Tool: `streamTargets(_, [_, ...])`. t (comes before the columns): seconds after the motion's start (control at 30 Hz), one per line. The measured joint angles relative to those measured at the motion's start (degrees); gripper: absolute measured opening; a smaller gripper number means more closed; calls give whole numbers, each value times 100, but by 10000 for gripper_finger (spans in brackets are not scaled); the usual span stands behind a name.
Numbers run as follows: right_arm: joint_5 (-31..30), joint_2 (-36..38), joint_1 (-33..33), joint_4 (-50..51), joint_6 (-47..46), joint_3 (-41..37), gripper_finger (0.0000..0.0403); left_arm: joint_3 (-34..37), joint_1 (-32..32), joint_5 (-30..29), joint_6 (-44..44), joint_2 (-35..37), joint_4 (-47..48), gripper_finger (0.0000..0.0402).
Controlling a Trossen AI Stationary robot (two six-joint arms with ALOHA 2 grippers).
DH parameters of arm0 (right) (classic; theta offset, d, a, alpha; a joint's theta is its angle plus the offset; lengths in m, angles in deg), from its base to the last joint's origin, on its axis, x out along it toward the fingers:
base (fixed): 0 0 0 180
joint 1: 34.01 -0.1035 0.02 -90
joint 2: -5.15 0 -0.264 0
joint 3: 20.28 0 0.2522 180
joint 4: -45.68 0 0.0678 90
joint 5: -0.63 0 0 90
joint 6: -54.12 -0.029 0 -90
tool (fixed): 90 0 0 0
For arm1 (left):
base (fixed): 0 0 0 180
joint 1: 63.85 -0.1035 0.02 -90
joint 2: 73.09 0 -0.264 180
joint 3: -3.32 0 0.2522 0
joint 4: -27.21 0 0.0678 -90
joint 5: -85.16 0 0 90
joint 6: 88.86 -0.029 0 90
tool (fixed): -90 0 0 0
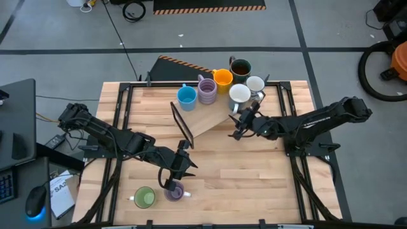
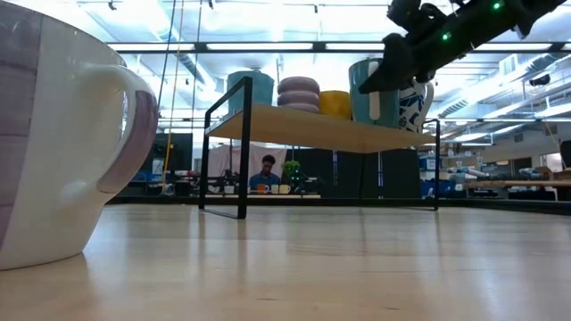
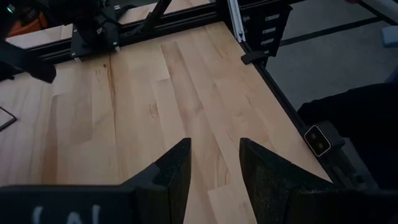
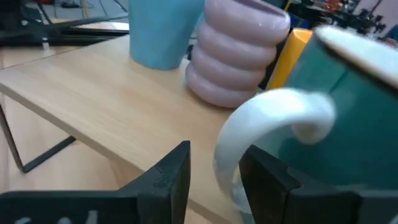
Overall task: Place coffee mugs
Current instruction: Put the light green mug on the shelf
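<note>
- While both arms are reaching in over the table (image 1: 254, 184), a wooden shelf (image 1: 210, 117) is carrying six mugs along its back: blue (image 1: 186, 97), ribbed purple (image 1: 206, 90), orange (image 1: 222, 79), dark (image 1: 240, 67), blue-patterned white and white-handled teal (image 1: 240, 94).
- Right gripper (image 1: 241, 123) is hovering at the shelf's front edge, fingers (image 4: 168, 171) parted and holding nothing, beside a white handle (image 4: 273, 121).
- Left gripper (image 1: 178, 172) is hanging over a second purple mug (image 1: 174, 191), fingers (image 3: 177, 168) spread and bare.
- Green mug (image 1: 144, 197) is sitting just beside that purple one.

Grey floor (image 1: 305, 25), ceiling lights (image 2: 294, 11), seated person (image 2: 267, 173).
</note>
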Motion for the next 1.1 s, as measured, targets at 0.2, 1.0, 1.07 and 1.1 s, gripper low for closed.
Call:
streamTargets(0.2, [504,377,165,156,232,0,142,0,0,0,37,0,35,142])
streamTargets(1.0, [3942,507,1625,371,1111,4,140,0,-7,-2,144,0,31,142])
streamTargets(1.07, [4085,507,1718,371,1122,4,140,0,-4,-2,149,0,37,142])
streamTargets(1.1, [4221,507,1766,370,1129,4,140,0,-4,-2,167,0,60,142])
